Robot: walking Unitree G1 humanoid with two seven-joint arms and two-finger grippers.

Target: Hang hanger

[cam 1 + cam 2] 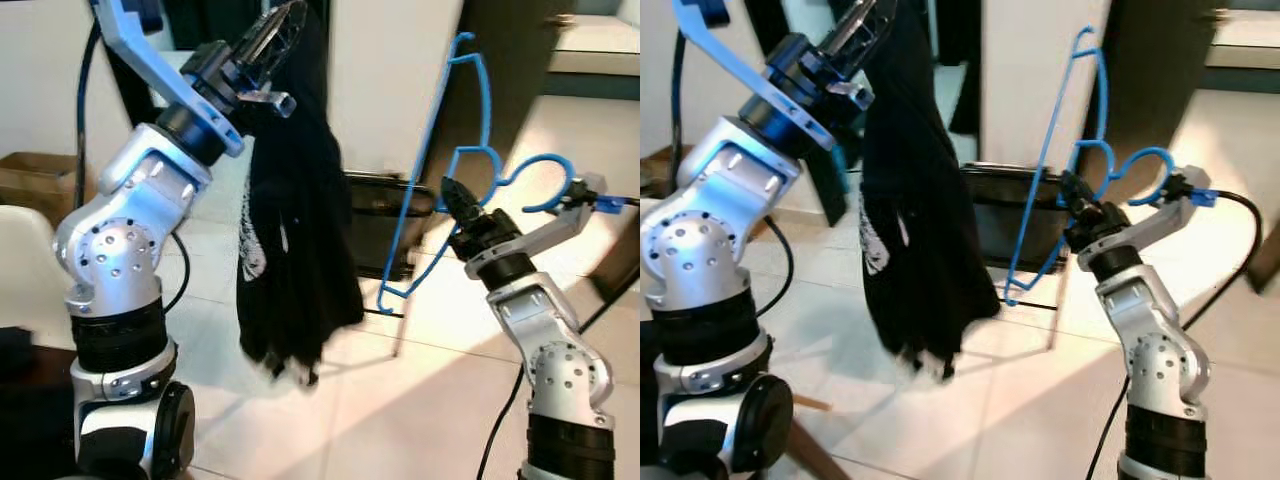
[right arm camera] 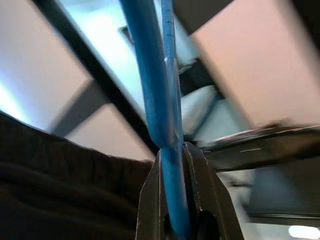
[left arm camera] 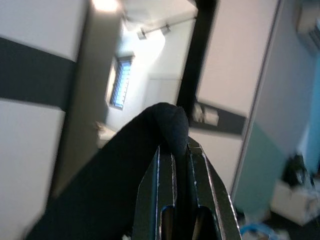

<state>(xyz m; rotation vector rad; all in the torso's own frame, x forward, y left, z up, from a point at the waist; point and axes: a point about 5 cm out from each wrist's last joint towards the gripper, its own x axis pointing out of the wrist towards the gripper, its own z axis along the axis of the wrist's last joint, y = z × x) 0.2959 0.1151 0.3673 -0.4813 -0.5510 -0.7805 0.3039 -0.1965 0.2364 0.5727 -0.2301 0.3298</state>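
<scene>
A blue plastic hanger [image 1: 470,150] stands almost on end in the air at the right, its hook [image 1: 545,180] curving out to the right. My right gripper [image 1: 452,192] is shut on its frame near the neck; the right wrist view has the blue bar [image 2: 165,150] clamped between the fingers. At the upper left my left gripper [image 1: 275,35] is raised and shut on a black garment [image 1: 295,240] with a white print, which hangs down loosely to near the floor. In the left wrist view a fold of the black cloth [image 3: 170,125] bulges out between the fingers.
A dark low stand or bin [image 1: 380,225] sits on the pale tiled floor behind the garment. A cardboard box [image 1: 35,180] lies at the far left by a white wall. White cabinet panels and a dark door frame rise behind. Black cables hang beside both arms.
</scene>
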